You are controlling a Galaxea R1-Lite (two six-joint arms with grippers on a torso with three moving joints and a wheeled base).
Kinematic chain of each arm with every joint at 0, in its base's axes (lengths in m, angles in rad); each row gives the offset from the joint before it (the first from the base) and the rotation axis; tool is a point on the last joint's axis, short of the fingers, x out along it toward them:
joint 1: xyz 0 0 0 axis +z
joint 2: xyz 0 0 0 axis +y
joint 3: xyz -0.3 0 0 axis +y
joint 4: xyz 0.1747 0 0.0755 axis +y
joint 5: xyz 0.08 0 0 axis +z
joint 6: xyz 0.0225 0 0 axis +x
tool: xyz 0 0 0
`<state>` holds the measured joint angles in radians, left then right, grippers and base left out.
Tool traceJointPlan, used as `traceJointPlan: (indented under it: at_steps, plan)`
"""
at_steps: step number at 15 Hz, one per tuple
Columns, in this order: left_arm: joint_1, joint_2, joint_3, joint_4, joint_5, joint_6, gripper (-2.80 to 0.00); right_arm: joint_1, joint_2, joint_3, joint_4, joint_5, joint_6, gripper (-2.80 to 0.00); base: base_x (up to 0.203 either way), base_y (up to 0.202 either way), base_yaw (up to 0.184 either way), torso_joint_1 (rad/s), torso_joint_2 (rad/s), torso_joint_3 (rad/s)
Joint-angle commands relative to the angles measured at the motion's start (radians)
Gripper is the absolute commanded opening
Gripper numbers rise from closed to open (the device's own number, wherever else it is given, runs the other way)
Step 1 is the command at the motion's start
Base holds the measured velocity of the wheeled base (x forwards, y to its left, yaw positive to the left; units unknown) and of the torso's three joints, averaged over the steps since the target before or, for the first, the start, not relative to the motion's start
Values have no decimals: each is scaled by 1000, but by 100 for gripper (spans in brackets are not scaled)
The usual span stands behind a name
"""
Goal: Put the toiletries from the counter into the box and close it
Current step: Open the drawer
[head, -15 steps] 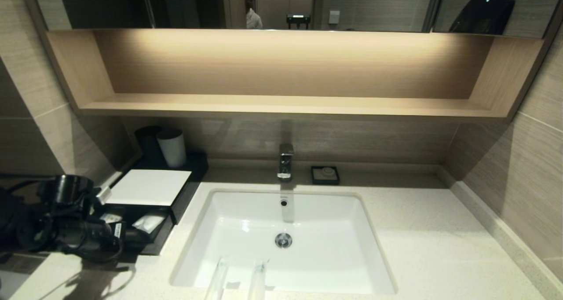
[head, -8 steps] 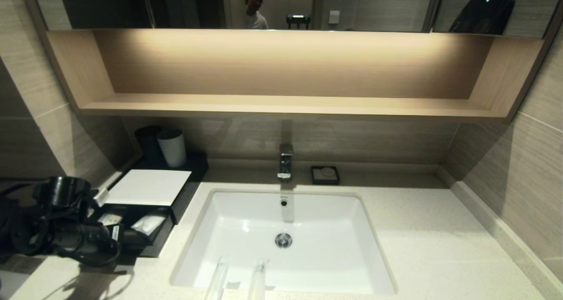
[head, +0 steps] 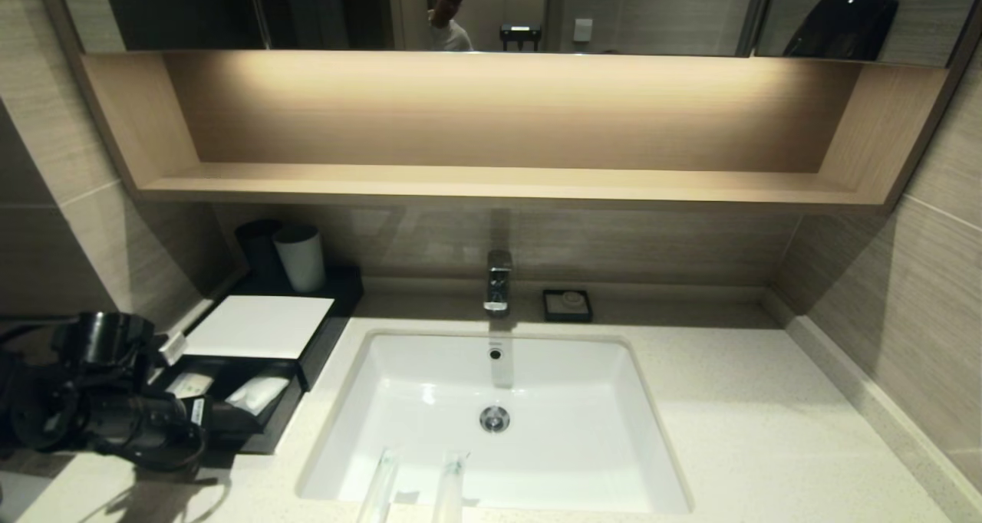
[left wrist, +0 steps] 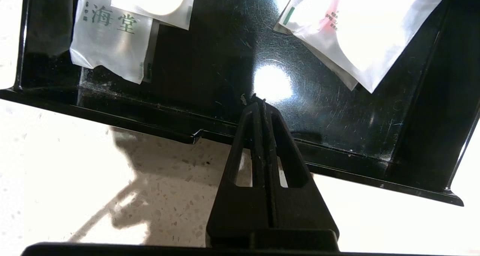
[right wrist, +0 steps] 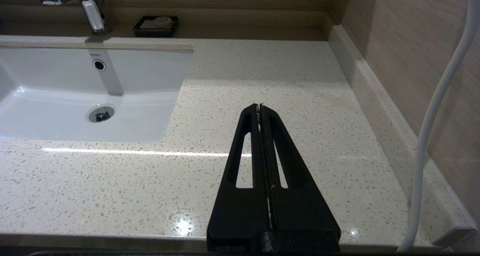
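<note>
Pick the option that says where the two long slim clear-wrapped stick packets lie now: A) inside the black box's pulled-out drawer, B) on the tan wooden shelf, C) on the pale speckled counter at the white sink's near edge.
C: the head view shows both stick packets on the counter at the sink's near edge.

The two slim packets (head: 381, 483) (head: 450, 481) at the sink's near edge run off the bottom of the head view, so their lower ends are lost. In the left wrist view both sachets (left wrist: 112, 34) (left wrist: 360, 30) in the drawer (left wrist: 210, 53) get cut by the top edge. The print on them is mostly too small to read. The left arm hides the drawer's front left corner in the head view.
</note>
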<state>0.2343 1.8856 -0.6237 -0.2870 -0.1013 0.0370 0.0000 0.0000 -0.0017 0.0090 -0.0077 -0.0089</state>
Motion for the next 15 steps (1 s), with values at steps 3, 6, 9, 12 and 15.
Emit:
traceJointPlan:
  at_steps: [3, 6, 9, 12, 15]
  plan:
    - [8, -13, 19, 8, -1, 13, -280, 0, -2, 0, 0, 0, 0, -280, 0, 0, 0, 0, 0, 0]
    - [16, -24, 31, 9, -2, 17, -280, 0, -1, 0, 0, 0, 0, -280, 0, 0, 0, 0, 0, 0]
    - [17, -28, 41, 9, -2, 18, -280, 0, -1, 0, 0, 1, 0, -280, 0, 0, 0, 0, 0, 0]
    - [21, -39, 52, 11, -1, 25, -280, 0, -1, 0, 0, 0, 0, -280, 0, 0, 0, 0, 0, 0]
    - [24, -49, 65, 11, -2, 37, -280, 0, 0, 0, 0, 0, 0, -280, 0, 0, 0, 0, 0, 0]
